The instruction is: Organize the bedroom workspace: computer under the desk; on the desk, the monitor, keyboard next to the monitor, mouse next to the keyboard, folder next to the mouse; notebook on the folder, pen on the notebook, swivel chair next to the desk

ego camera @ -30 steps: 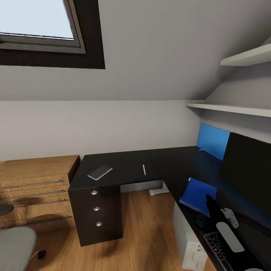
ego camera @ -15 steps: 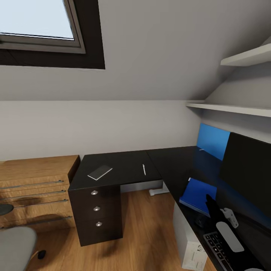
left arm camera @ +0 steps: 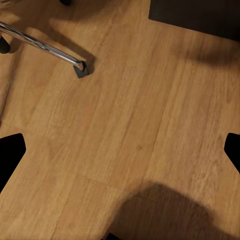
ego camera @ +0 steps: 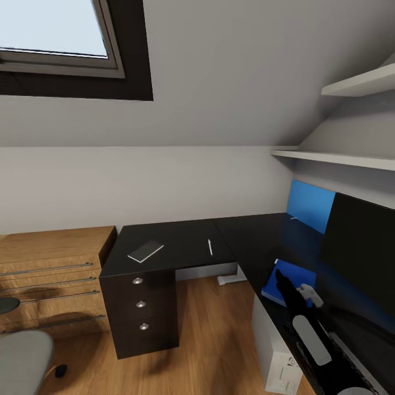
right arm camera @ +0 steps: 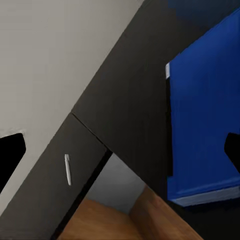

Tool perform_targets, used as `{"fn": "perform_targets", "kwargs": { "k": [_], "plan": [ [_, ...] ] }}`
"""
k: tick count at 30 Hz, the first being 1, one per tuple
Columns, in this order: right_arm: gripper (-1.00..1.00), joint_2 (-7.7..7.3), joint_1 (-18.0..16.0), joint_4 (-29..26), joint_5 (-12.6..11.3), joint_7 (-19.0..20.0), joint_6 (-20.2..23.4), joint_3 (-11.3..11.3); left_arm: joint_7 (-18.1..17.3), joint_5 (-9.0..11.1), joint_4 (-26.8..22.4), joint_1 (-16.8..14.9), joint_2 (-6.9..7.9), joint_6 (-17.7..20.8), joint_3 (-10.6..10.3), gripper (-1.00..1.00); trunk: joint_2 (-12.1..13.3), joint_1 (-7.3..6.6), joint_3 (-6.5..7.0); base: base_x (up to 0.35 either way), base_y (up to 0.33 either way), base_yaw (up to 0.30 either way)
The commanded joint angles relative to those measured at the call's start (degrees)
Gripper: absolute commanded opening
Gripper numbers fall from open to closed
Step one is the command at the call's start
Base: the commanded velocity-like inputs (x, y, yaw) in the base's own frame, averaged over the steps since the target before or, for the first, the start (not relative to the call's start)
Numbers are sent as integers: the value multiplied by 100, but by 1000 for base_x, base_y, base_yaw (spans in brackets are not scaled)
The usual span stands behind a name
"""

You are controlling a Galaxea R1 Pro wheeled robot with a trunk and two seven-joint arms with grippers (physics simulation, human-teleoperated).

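Black L-shaped counter fills the corner, one wing along the far wall, the other running down the 3 o'clock side of the head view. Notebook, thin and grey, lies flat on the far wing toward 10 o'clock of that surface; pen lies on the same wing, well apart from the notebook, near the inner corner. Blue folder lies flat on the near wing, just in front of the monitor, whose dark screen stands at 3 o'clock. Right pincer hangs over the folder's near edge; right wrist view shows its two dark fingertips spread wide at the frame's sides, nothing between them, folder and pen below. Computer, pale tower, stands on the floor beneath the near wing. Swivel chair seat at 8 o'clock; its chrome leg and caster show over wooden floor in the left wrist view, where the left pincer's tips likewise sit wide apart, empty. Wooden chest beside the drawers.
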Motion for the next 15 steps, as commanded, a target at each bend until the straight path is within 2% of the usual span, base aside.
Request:
{"fn": "perform_targets", "kwargs": {
  "k": [1,3,5,8,9,14,15],
  "plan": [
    [100,112,-4,-16,178,-30,-26,83,46,15,-6,-2,3,-11,-47,100,-4,0,-7,0,0,0],
    [100,377,-4,-28,571,-39,-27,166,46,15,-6,-2,3,-11,-50,100,-4,0,-7,0,0,0],
    [100,552,-4,-27,833,-46,-24,194,46,15,-6,-2,3,-11,-52,100,-4,0,-7,0,0,0],
    [100,677,-4,-27,1068,-53,-21,215,46,15,-6,-2,3,-12,-52,100,-4,0,-7,0,0,0],
    [100,736,-4,-20,1216,-60,-17,235,46,13,-6,-2,3,-12,-52,100,-4,0,-7,0,0,0],
    [100,908,-4,14,1488,-175,-8,298,46,9,-6,-2,3,-12,-53,100,-4,0,-7,0,0,0],
    [100,994,-4,24,1545,-283,-7,323,46,8,-6,-2,3,-12,-53,100,-4,0,-7,0,0,0]
  ]
}}
